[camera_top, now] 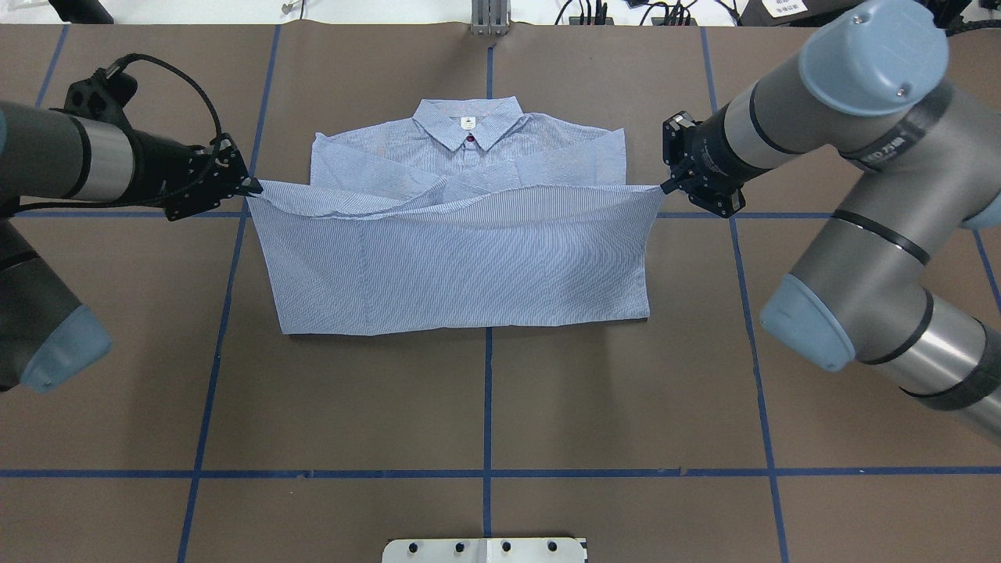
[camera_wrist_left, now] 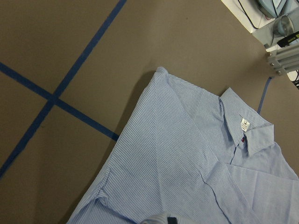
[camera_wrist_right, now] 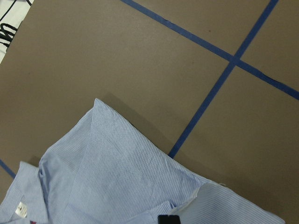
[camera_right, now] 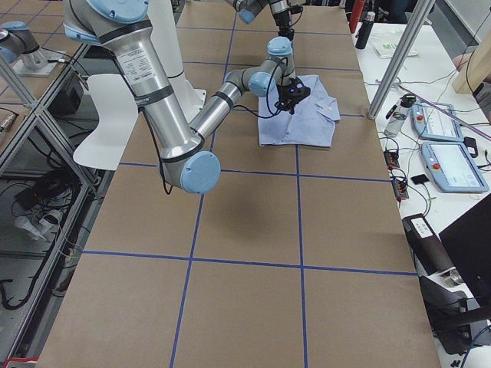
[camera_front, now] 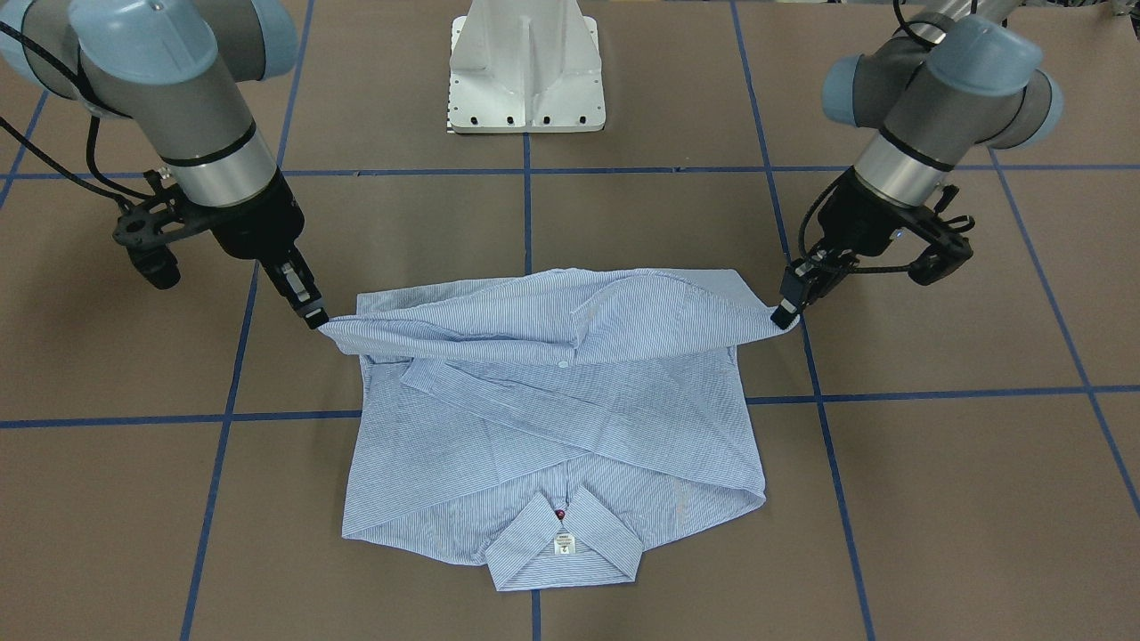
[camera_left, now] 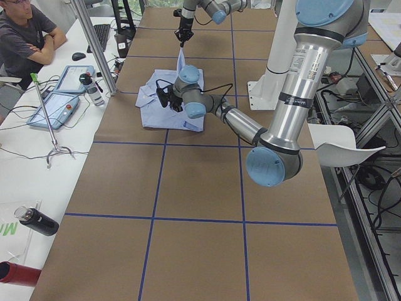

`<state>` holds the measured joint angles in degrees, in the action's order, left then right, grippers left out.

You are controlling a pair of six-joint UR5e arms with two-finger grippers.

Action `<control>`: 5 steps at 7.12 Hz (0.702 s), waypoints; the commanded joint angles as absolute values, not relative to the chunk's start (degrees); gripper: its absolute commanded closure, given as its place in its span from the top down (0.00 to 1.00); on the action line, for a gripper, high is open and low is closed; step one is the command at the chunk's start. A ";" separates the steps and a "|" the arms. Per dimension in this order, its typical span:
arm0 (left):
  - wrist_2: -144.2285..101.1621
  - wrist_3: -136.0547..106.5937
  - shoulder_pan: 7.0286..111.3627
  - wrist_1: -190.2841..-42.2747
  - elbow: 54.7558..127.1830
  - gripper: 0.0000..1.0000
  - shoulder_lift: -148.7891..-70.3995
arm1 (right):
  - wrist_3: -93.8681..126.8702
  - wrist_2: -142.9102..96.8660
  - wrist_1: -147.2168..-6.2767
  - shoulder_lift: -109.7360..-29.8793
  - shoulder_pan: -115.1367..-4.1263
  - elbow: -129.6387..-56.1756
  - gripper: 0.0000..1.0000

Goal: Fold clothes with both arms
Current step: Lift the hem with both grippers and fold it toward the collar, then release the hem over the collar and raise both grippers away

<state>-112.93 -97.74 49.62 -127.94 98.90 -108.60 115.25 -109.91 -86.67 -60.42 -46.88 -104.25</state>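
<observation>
The blue-and-white pinstriped shirt (camera_front: 552,418) lies on the brown table, collar (camera_front: 565,543) away from the robot and sleeves folded across the front. Its hem half (camera_top: 461,258) is lifted and stretched between both grippers, above the chest. My left gripper (camera_top: 254,186) is shut on one hem corner; in the front-facing view it (camera_front: 784,313) is at the right. My right gripper (camera_top: 665,186) is shut on the other corner and shows at the left (camera_front: 313,316). The wrist views show the shirt (camera_wrist_left: 187,172) (camera_wrist_right: 121,177) below.
The white pedestal base (camera_front: 525,71) stands behind the shirt on the robot's side. Blue tape lines (camera_top: 487,407) grid the table. In the exterior left view a seated operator (camera_left: 25,31) and a side table with tablets (camera_left: 59,100) and bottles lie beyond the far edge.
</observation>
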 commanded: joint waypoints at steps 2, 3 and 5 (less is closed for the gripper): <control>-112.59 -95.54 50.89 -130.50 84.32 0.00 -116.27 | 112.24 -105.65 -79.31 -56.00 -47.02 -89.87 0.00; -111.20 -95.54 51.06 -133.74 80.63 0.00 -117.41 | 111.71 -104.95 -77.36 -55.73 -47.20 -87.48 0.00; -108.64 -95.62 51.06 -138.49 70.54 0.00 -122.93 | 111.71 -104.06 -76.56 -50.47 -47.20 -79.93 0.00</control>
